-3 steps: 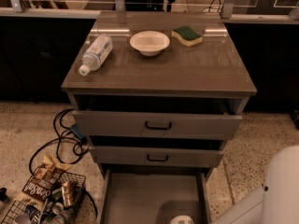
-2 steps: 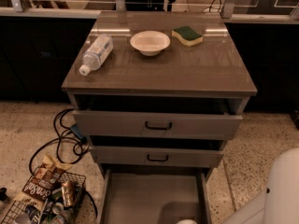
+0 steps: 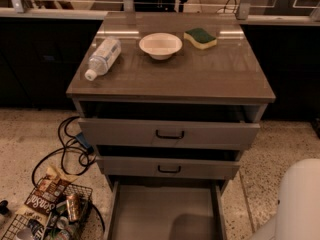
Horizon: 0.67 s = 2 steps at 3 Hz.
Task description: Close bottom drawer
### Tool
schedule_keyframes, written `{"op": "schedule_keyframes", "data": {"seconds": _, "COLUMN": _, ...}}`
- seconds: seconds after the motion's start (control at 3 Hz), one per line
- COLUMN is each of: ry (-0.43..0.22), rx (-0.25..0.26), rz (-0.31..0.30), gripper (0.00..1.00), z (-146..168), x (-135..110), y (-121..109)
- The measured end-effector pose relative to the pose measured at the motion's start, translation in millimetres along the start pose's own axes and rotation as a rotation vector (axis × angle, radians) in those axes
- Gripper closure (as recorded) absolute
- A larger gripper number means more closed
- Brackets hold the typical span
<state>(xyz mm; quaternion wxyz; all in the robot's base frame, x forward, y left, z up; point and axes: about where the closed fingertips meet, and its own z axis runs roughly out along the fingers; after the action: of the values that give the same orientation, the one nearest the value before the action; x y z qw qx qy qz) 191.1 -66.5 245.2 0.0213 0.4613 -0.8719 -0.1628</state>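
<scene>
Gripper first: it does not show. Only the robot's white arm (image 3: 300, 201) rises at the lower right of the cabinet (image 3: 170, 81), so I cannot tell whether the tool is spread or pressed together. The bottom drawer (image 3: 162, 209) stands pulled far out from the cabinet's foot, grey tray in view, its front cut off below (a dark shadow lies on the tray's right half). Above it the middle drawer (image 3: 169, 168) and top drawer (image 3: 169, 133) sit nearly in. Closing looks not yet begun, probably still the approach. Next the gripper must meet the hidden front and push it straight toward the cabinet, squarely, lest the tray skew.
</scene>
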Motion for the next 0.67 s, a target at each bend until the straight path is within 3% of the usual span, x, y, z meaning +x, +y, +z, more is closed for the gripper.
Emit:
{"op": "schedule_keyframes", "data": {"seconds": 0.33, "ry": 0.018, "rx": -0.006, "rz": -0.101, "gripper": 0.0, "z": 13.7, "x": -8.9, "y": -9.3}}
{"op": "schedule_keyframes", "data": {"seconds": 0.67, "ry": 0.018, "rx": -0.006, "rz": -0.101, "gripper": 0.0, "z": 13.8, "x": -8.8, "y": -9.3}}
